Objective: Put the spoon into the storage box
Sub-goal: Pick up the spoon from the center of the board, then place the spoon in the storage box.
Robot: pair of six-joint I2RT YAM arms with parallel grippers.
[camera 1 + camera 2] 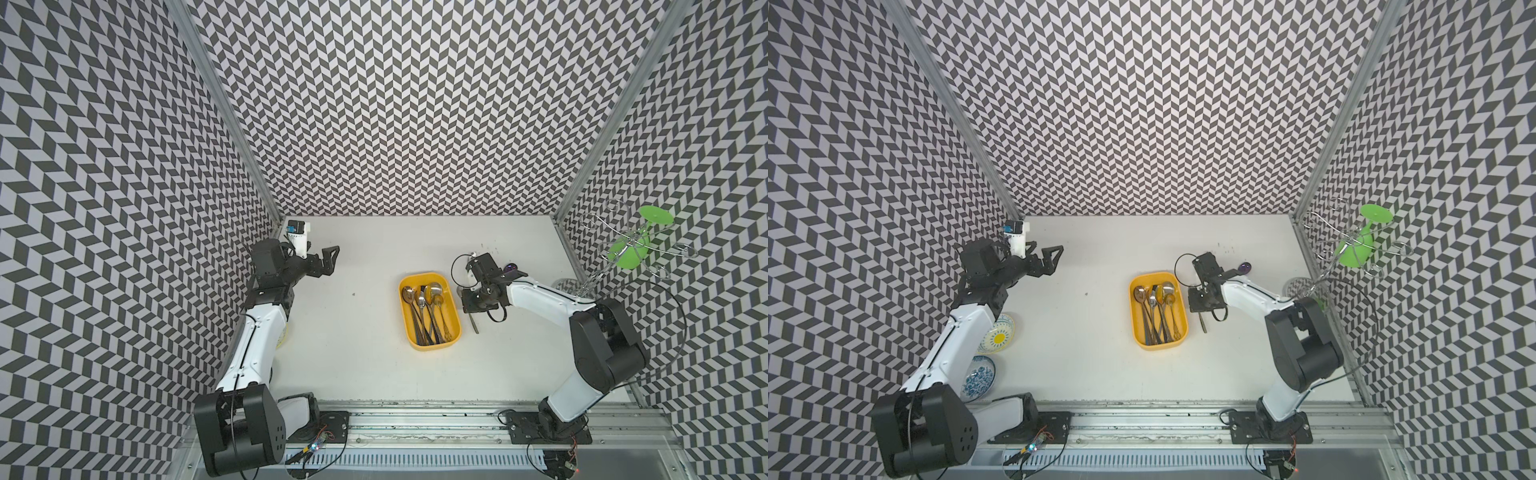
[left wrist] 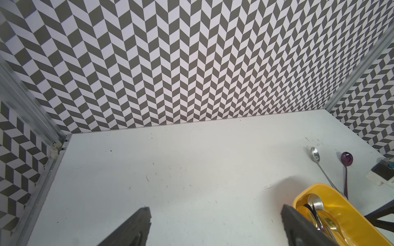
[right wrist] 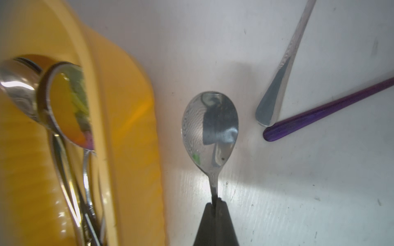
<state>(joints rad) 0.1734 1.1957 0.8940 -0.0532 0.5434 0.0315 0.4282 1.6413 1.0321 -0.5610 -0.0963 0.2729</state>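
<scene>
My right gripper (image 3: 215,202) is clamped on the neck of a small shiny silver metal spoon (image 3: 210,127), just beside the shallow yellow plastic storage box (image 3: 128,127) but outside its wall, low over the white tabletop (image 3: 298,191). I judge this the carry step: next I must clear the rim, shift over the pile of spoons (image 3: 61,102) inside, and release. Beyond lie another silver spoon (image 3: 275,91) and a purple spoon (image 3: 319,110). Far off, my left gripper (image 2: 215,208) hangs with jaws wide apart.

walls (image 1: 415,104): grey-and-white chevron pattern on three sides
table (image 1: 353,365): white, flecked with small dark marks
wire rack (image 1: 595,274): chrome, by the right wall
goblet (image 1: 629,255): green, hung foot-up on the wire rack
yellow bowl (image 1: 1000,334): patterned, near the left wall
blue bowl (image 1: 980,378): patterned, just beside the yellow bowl
</scene>
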